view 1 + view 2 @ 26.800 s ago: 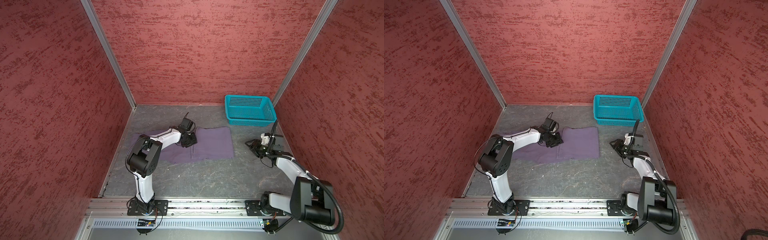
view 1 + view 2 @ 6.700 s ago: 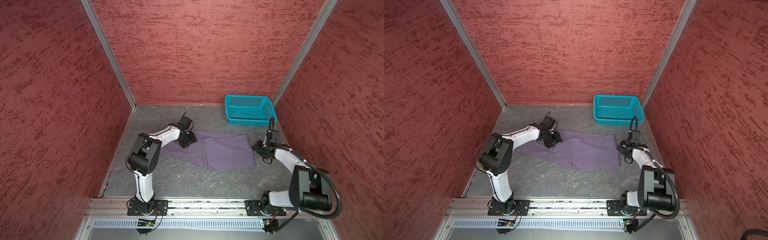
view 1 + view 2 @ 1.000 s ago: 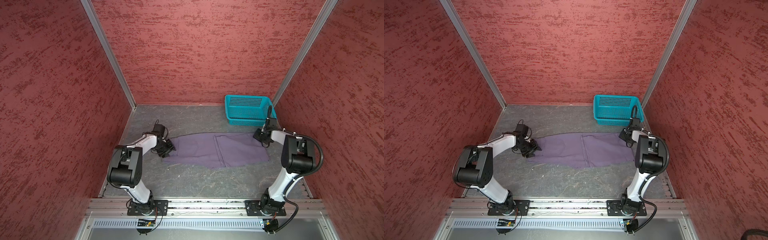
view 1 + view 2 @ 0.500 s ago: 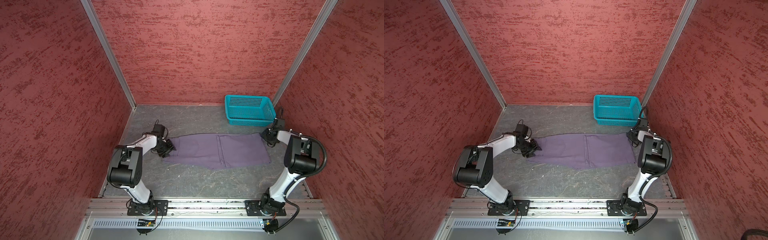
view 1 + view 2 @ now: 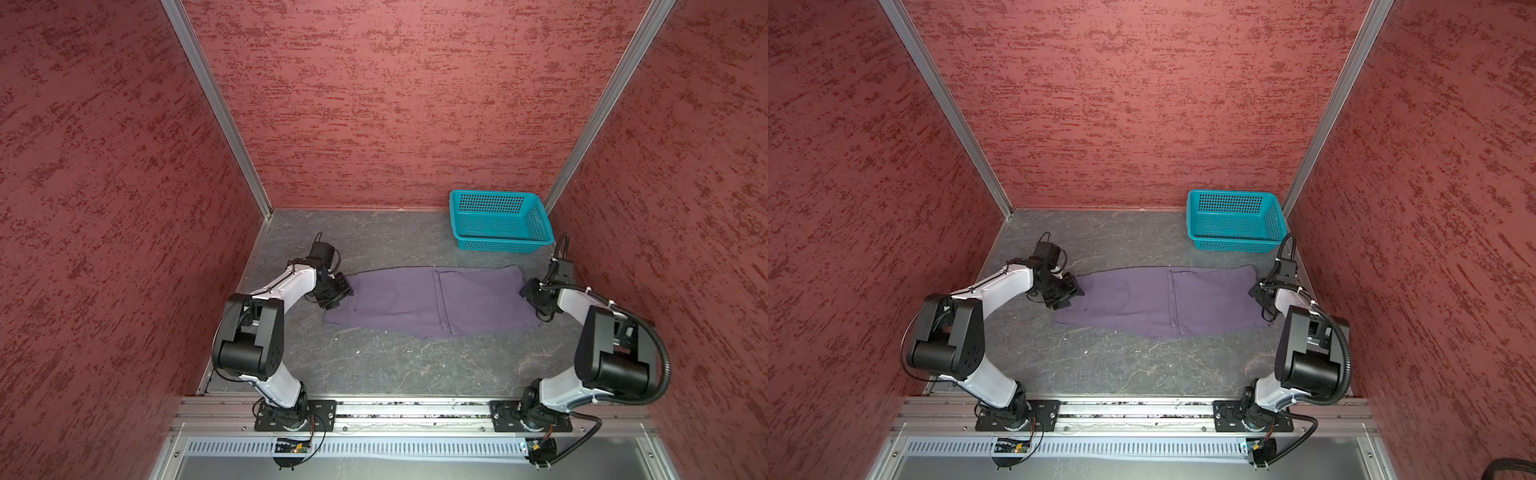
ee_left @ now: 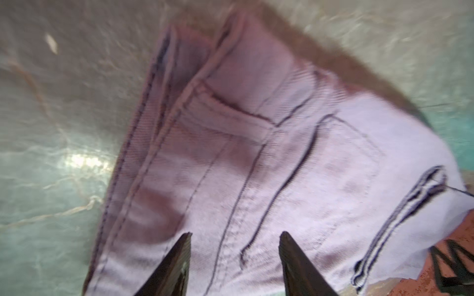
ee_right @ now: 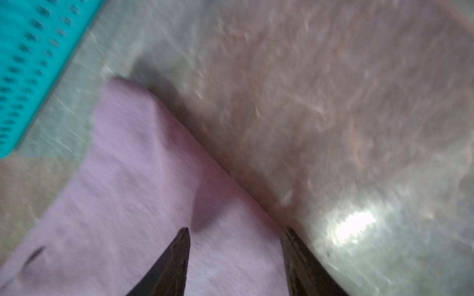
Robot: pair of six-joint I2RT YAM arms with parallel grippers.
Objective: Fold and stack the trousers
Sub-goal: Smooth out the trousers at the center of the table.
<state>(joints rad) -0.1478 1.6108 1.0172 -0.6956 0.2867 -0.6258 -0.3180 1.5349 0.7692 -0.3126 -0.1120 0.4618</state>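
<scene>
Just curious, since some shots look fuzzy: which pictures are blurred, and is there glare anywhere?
Both top views: sharp, evenly lit, the trousers show clear seams. Right wrist view: heavily blurred, with a white glare patch on the table. Left wrist view: mildly blurred, stitching readable.

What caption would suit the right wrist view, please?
Open right gripper at an edge of the trousers, teal basket nearby.

No text, label, brand or number is showing legibly anywhere, neither on the trousers [image 5: 415,299] nor on the teal basket [image 5: 498,246] (both wrist views are coming out blurred).
</scene>
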